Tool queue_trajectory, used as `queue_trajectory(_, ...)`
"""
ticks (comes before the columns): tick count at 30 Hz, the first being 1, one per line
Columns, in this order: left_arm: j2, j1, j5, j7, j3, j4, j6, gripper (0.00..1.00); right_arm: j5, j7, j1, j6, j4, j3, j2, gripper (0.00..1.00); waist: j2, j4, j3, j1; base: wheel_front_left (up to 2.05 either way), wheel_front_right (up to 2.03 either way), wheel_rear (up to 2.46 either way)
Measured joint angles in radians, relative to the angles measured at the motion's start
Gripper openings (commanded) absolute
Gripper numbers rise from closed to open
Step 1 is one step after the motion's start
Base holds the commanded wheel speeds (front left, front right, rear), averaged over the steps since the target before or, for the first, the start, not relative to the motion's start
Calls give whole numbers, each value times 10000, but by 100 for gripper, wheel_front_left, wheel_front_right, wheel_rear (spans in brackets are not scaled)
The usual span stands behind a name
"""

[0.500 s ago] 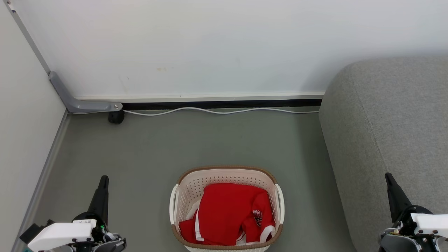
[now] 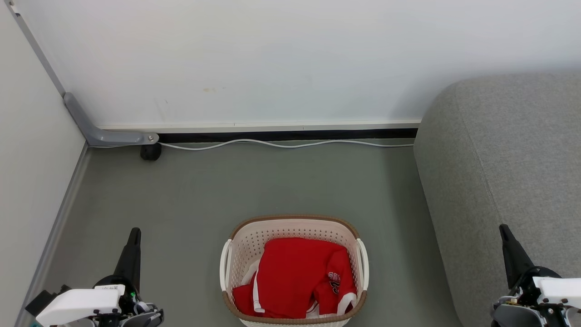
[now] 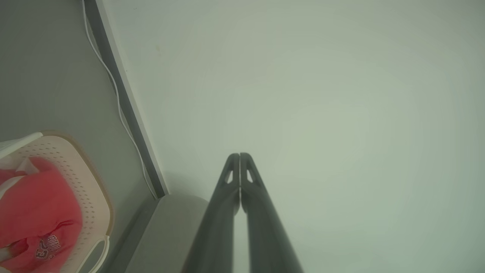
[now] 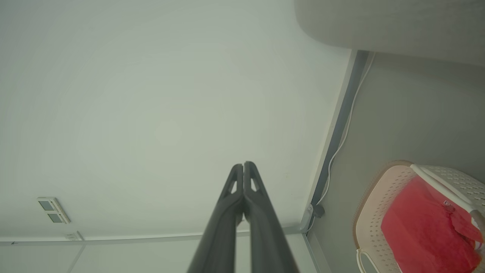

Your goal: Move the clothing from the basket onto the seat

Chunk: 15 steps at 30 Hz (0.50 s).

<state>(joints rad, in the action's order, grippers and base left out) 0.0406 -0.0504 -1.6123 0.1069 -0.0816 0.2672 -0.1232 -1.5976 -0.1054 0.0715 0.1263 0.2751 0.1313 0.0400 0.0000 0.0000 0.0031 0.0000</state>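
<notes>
Red clothing (image 2: 295,277) with white trim and a small dark emblem lies piled in the cream perforated basket (image 2: 243,247) on the floor at bottom centre. The grey seat (image 2: 508,159) rises to the basket's right. My left gripper (image 2: 134,232) stands shut at lower left, well left of the basket, holding nothing. My right gripper (image 2: 503,229) stands shut at lower right, in front of the seat, also empty. In the left wrist view the shut gripper (image 3: 240,155) points at the wall, with basket (image 3: 91,189) and clothing (image 3: 34,212) at left. In the right wrist view the shut gripper (image 4: 243,165) faces the wall, basket (image 4: 379,201) and clothing (image 4: 420,223) at right.
A white wall (image 2: 272,59) runs behind, with a white cable (image 2: 281,144) along its base. A grey bracket with a black caster (image 2: 150,152) sits at the back left corner. A pale panel (image 2: 32,159) closes the left side. Grey floor (image 2: 281,186) lies between basket and wall.
</notes>
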Motion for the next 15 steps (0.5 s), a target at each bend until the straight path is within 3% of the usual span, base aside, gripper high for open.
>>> queue_trajectory(15, 0, 0, 0, 0, 0, 0, 0, 0, 0, 0, 0, 0, 0, 0, 0, 0, 0, 0, 0, 0, 0, 0, 0)
